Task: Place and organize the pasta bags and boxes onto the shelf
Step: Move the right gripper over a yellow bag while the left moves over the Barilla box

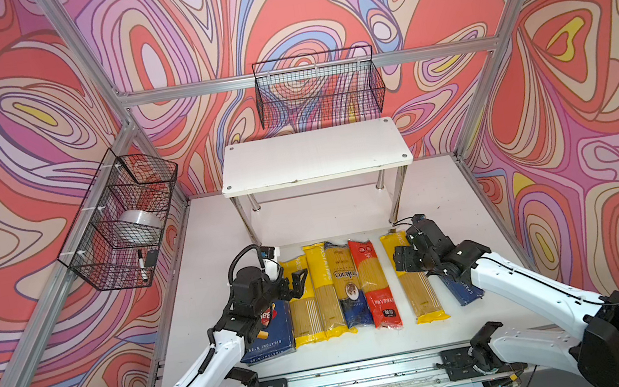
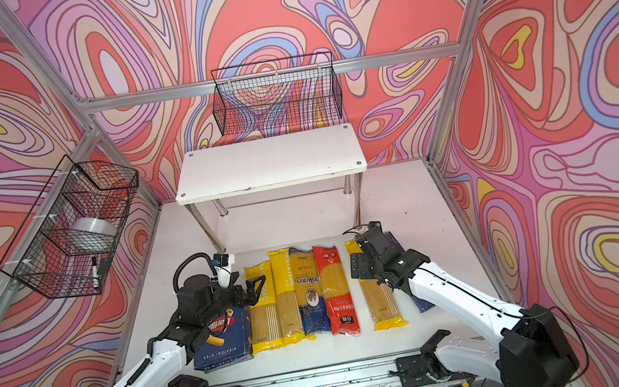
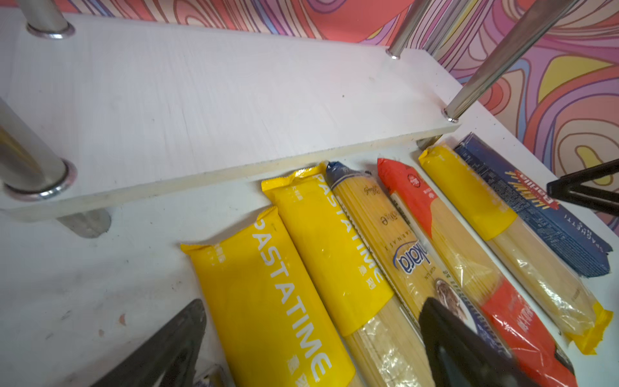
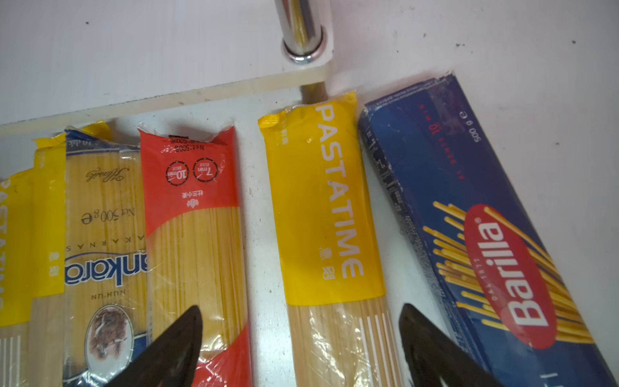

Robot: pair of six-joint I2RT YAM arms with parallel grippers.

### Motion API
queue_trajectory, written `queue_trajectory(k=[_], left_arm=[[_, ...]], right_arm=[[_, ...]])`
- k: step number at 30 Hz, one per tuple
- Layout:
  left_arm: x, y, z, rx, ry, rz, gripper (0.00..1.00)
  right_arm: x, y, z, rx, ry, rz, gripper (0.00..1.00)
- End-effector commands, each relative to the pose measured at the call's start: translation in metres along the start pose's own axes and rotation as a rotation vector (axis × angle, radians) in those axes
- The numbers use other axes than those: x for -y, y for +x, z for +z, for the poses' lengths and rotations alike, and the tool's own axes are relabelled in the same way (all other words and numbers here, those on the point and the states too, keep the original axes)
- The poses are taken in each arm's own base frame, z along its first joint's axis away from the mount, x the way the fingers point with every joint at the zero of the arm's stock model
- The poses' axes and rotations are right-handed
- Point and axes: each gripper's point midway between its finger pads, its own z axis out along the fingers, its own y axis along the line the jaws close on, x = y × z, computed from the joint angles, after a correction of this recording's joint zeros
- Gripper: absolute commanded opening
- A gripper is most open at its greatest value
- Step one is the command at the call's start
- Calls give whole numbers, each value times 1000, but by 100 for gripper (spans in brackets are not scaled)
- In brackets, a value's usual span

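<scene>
as nothing is shelved yet, the row waits

white two-tier shelf [image 1: 314, 156] stands at the back, both boards bare. seven packs lie on the table [image 1: 446, 189] just before its lower board [image 3: 234, 100], long axes pointing at it; reads as staged for a straight carry forward. from left: barilla rigatoni carton [image 1: 275, 334], yellow pastatime bag [image 1: 304, 309], second yellow bag [image 1: 324, 284], dark blue clear-topped bag [image 1: 353, 305], red bag [image 1: 377, 289], third yellow bag [image 4: 321, 201], barilla spaghetti carton [image 4: 469, 201]. bags glossy, strands showing through; likely limp. right gripper [image 4: 301, 308] wide open, empty, jaws straddling the third yellow bag across its width, probably for a pinch. left gripper [image 3: 315, 303] equally spread, empty, over the left-hand yellow bags.
</scene>
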Motion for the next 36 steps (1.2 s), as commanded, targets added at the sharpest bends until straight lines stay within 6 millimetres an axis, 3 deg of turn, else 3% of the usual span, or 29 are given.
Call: queue_trajectory(k=[1, 13, 19, 23, 31, 36], left_arm=[[9, -6, 5, -4, 50, 0, 100], [19, -3, 7, -53, 98, -28, 100], [20, 3, 11, -63, 120, -41, 100], [28, 4, 17, -84, 167, -65, 100], [54, 14, 33, -115, 240, 0, 100], [53, 16, 32, -116, 218, 29, 100]], right_arm=[[2, 9, 9, -36, 21, 6, 99], [6, 47, 44, -225, 77, -1, 98], [25, 55, 29, -224, 152, 28, 98], [25, 68, 29, -252, 126, 60, 98], [25, 62, 39, -248, 173, 55, 98], [18, 59, 45, -264, 152, 30, 98]])
